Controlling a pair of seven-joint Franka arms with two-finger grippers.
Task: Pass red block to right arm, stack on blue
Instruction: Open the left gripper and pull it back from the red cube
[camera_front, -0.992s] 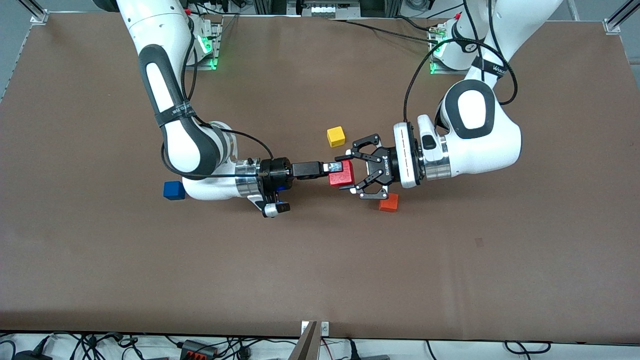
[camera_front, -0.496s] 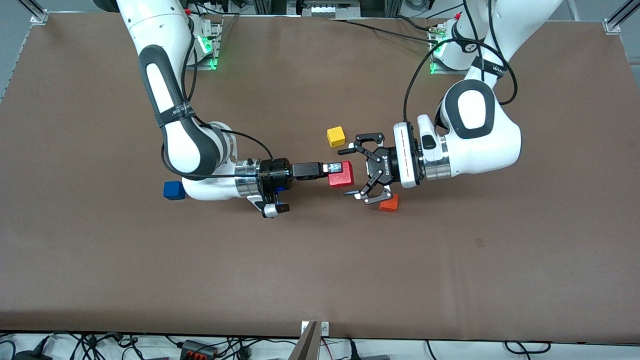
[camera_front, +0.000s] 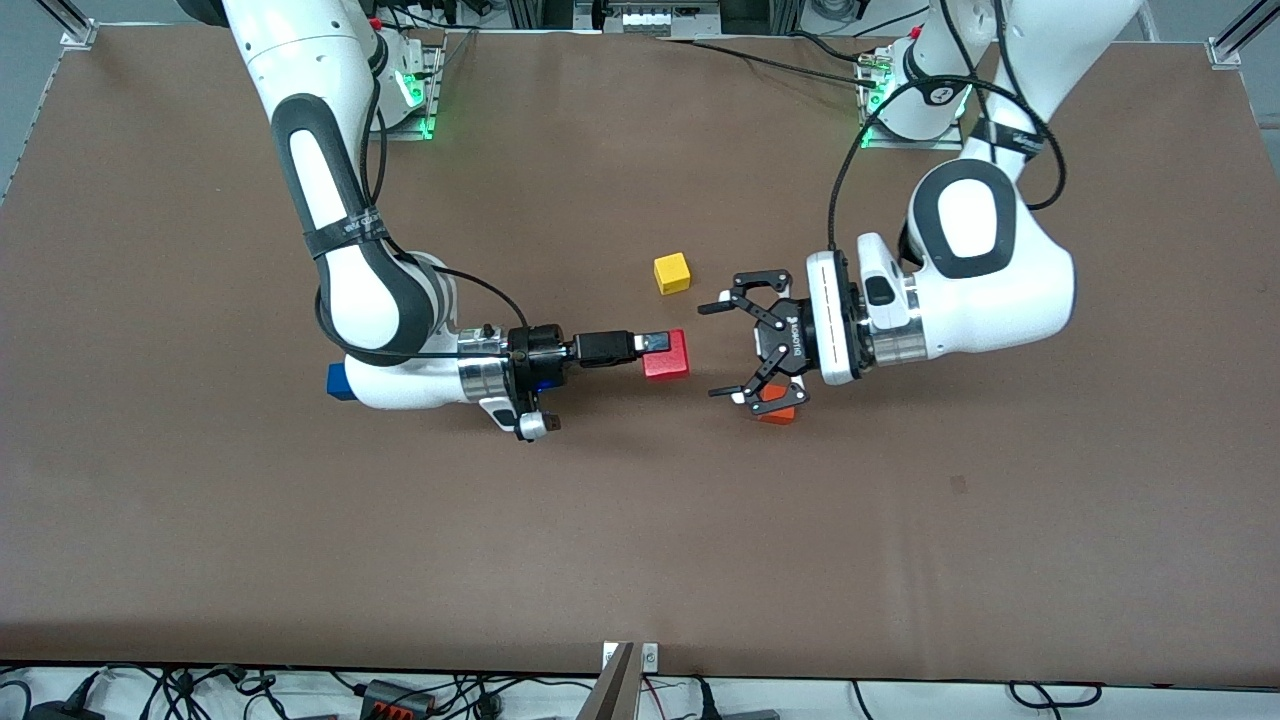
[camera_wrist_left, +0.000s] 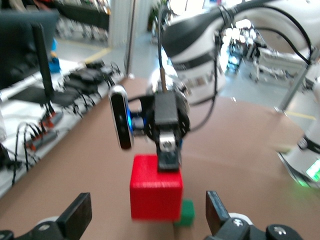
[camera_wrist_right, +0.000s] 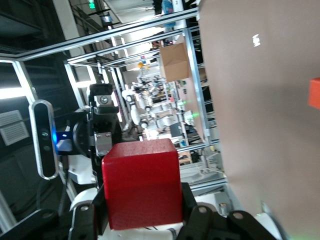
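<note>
The red block (camera_front: 668, 355) is up in the air over the middle of the table, held by my right gripper (camera_front: 655, 345), which is shut on it. The right wrist view shows the block (camera_wrist_right: 141, 182) clamped between that gripper's fingers (camera_wrist_right: 98, 207). My left gripper (camera_front: 712, 350) is open and empty, a short gap away from the block and facing it. In the left wrist view the block (camera_wrist_left: 156, 192) hangs between and ahead of its spread fingers (camera_wrist_left: 76, 216). The blue cube (camera_front: 337, 381) sits on the table, partly hidden under the right arm.
An orange cube (camera_front: 776, 407) lies under the left gripper's claw. A yellow cube (camera_front: 672, 272) lies farther from the front camera than the red block. A green cube (camera_wrist_left: 187, 212) shows on the table below the red block in the left wrist view.
The left gripper opened, let go of the red block and drew back toward its own end. The right gripper kept the block and pulled it slightly toward the right arm's end.
</note>
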